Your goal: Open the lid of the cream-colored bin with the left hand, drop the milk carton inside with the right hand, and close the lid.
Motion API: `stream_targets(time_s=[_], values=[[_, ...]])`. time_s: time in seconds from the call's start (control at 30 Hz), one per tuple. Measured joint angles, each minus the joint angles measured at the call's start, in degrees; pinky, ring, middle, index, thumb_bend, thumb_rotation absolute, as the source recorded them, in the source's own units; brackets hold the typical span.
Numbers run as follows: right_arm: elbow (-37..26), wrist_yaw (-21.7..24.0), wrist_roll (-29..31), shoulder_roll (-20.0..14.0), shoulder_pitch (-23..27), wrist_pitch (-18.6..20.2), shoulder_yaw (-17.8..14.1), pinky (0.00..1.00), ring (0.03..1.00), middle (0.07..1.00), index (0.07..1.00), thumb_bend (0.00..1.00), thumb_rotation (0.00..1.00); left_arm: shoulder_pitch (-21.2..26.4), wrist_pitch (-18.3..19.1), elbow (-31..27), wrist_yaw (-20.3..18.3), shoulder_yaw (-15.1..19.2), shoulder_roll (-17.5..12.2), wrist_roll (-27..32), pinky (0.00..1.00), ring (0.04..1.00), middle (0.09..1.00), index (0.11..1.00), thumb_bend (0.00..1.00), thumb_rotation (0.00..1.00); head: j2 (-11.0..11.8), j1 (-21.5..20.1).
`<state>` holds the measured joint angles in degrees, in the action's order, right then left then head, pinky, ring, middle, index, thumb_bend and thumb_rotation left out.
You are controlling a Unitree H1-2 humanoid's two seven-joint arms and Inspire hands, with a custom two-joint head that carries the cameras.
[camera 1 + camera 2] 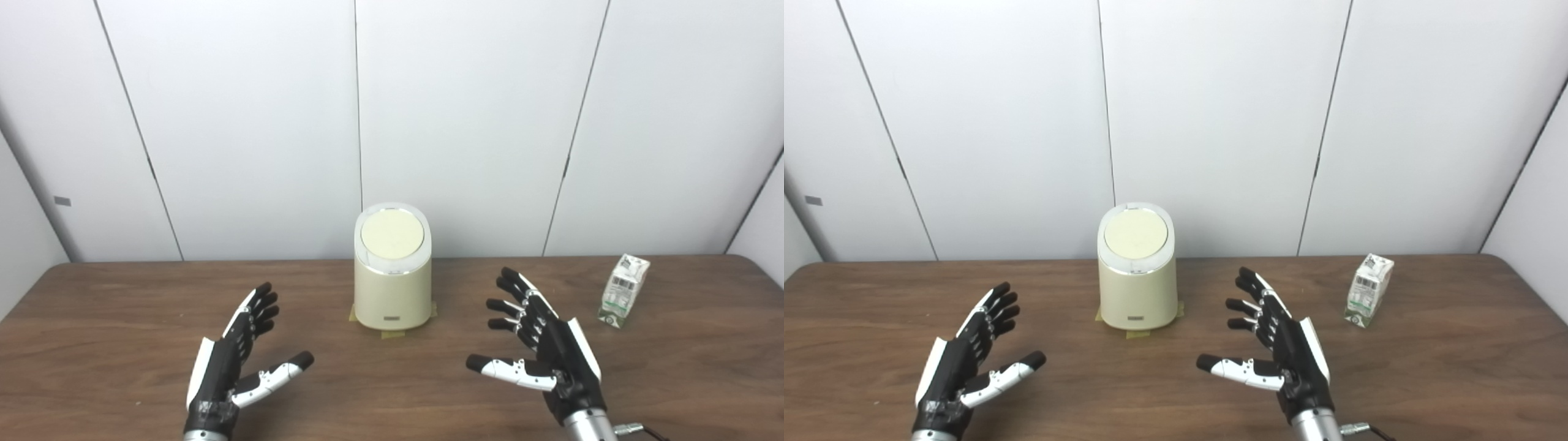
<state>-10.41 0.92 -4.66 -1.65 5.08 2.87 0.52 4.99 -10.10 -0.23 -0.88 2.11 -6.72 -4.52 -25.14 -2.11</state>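
Observation:
A cream-colored bin [392, 288] stands at the middle of the brown table, its round lid [392, 236] shut flat on top. A small white and green milk carton [623, 290] stands upright, slightly tilted, at the right of the table. My left hand [236, 358] hovers open to the front left of the bin, fingers spread, holding nothing. To the front right of the bin my right hand [542, 349] is open too, palm turned inward, well left of the carton.
Yellow tape pieces [392, 334] mark the bin's foot on the wooden table [392, 392]. White wall panels rise right behind the table's far edge. A cable [637, 430] trails from the right wrist.

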Motion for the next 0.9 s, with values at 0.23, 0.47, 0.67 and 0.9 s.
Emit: stream_targets(time_s=[0.23,0.47,0.67,0.9], values=[[0.0,-0.07,0.0,0.01,0.0,0.05,0.05,0.68,0.798,0.897,0.883,0.75,0.1,0.0,0.0,0.0,0.0,0.01,0.0,0.01,0.88,0.878,0.904,0.93,0.82,0.23,0.0,0.0],[0.03,-0.08,0.0,0.01,0.0,0.05,0.1,0.68,0.792,0.895,0.882,0.75,0.11,0.03,0.0,0.01,0.02,0.0,0.01,0.02,0.84,0.878,0.906,0.929,0.81,0.24,0.35,-0.18],[0.68,-0.15,0.1,0.18,0.04,0.05,0.1,0.69,0.798,0.9,0.887,0.75,0.09,0.57,3.79,-0.68,1.05,-0.15,0.56,-2.72,0.94,0.979,0.982,0.988,0.92,0.41,0.88,-0.09],[2.96,-0.1,0.88,0.06,0.62,-0.24,0.07,0.69,0.797,0.899,0.886,0.74,0.1,7.76,16.24,-2.14,0.25,-2.0,-0.12,-7.09,1.0,1.0,1.0,1.0,1.0,0.5,1.32,0.7]])
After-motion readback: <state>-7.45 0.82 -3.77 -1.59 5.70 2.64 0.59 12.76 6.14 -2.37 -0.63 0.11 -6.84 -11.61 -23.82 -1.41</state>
